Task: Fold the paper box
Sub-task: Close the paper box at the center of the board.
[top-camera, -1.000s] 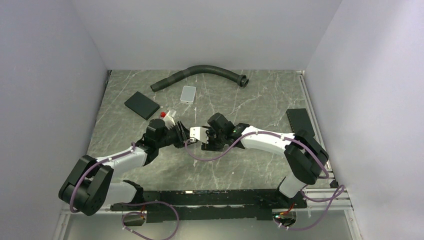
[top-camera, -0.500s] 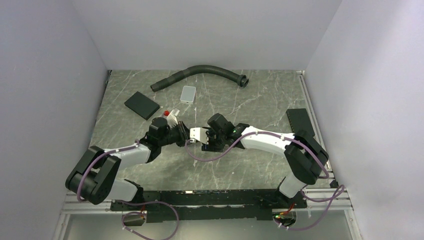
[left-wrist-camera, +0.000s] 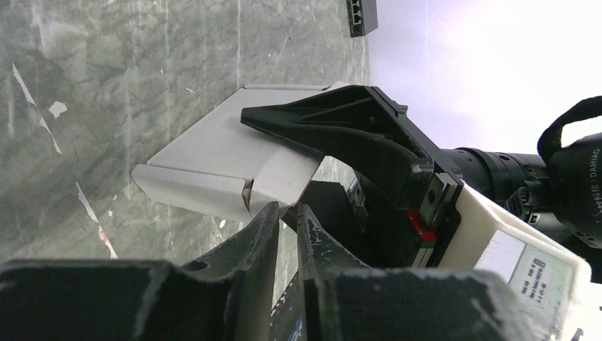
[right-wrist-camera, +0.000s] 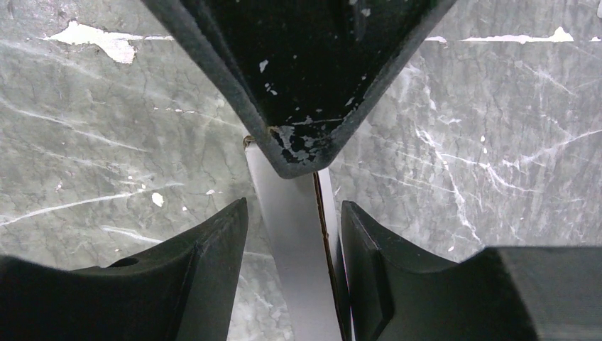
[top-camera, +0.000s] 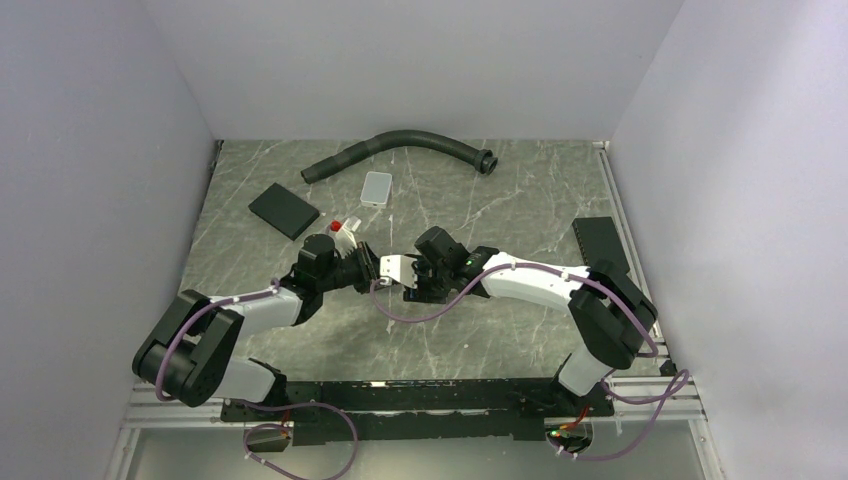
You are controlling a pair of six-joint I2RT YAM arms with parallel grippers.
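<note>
**Left wrist view: left pincer (left-wrist-camera: pixel 287 213) has closed onto an end flap**

1. Left wrist view, nearest: the left pincer stood wider a second ago. Its fingers are now pressed almost together, and the free edge of an end flap of the paper box (left-wrist-camera: pixel 213 153) appears to be caught between the tips.
2. The left arm has also moved in towards the box over the same interval.
3. Just beyond, the right pincer (right-wrist-camera: pixel 292 209) stands open around the box body, one finger on each side. Its spread has barely altered.
4. The box sits between the two pincers over the middle of the tabletop (top-camera: pixel 500 200). It has not shifted.
5. Meaning for the task, as a judgement: the flap is now under the left pincer's control while the right pincer only straddles the body. The flap is ready to be bent along its crease and tucked in. Thin cardboard may buckle if it is pulled off-axis.
6. Farthest: the black flat pad (top-camera: pixel 284 211), the light grey tile (top-camera: pixel 377 187) and the black hose (top-camera: pixel 400 145) lie well apart and have not moved.
</note>
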